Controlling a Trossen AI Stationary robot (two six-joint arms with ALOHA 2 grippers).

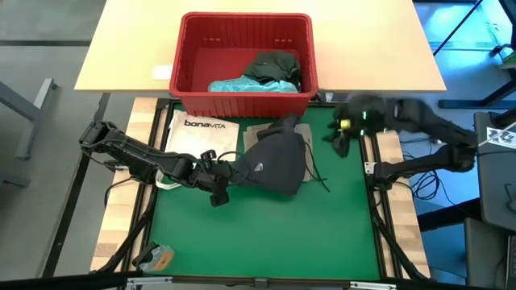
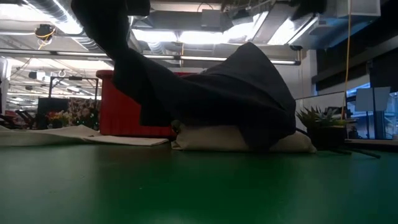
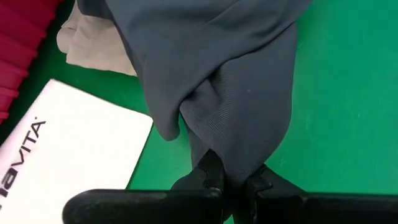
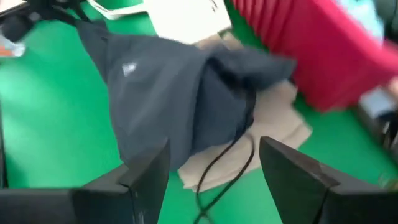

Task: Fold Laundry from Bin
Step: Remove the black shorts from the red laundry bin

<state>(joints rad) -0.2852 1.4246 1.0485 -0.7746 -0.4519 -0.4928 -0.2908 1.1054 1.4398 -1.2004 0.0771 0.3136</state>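
Two garments lie on the green mat just in front of the red bin point(image 1: 246, 63): a dark grey garment point(image 1: 278, 161) of smooth, finely ribbed knit, bunched into a soft mound, draped over a flat khaki-tan garment point(image 1: 266, 133) that shows at its edges. A thin dark drawstring point(image 4: 227, 158) trails from the grey cloth across the tan one. The left gripper point(image 3: 235, 182) is clamped on a twisted fold of the dark grey garment, pulling that edge up off the mat. The right gripper point(image 4: 214, 168) hangs with its fingers spread wide and holding nothing, above the mat's right edge near the bin's corner. Inside the slotted plastic bin sit a crumpled light turquoise garment point(image 1: 250, 84) and a dark green garment point(image 1: 274, 66). A flat white tote bag point(image 1: 201, 133) printed "bonaVITA" lies just left of the garments, close to the tan one.
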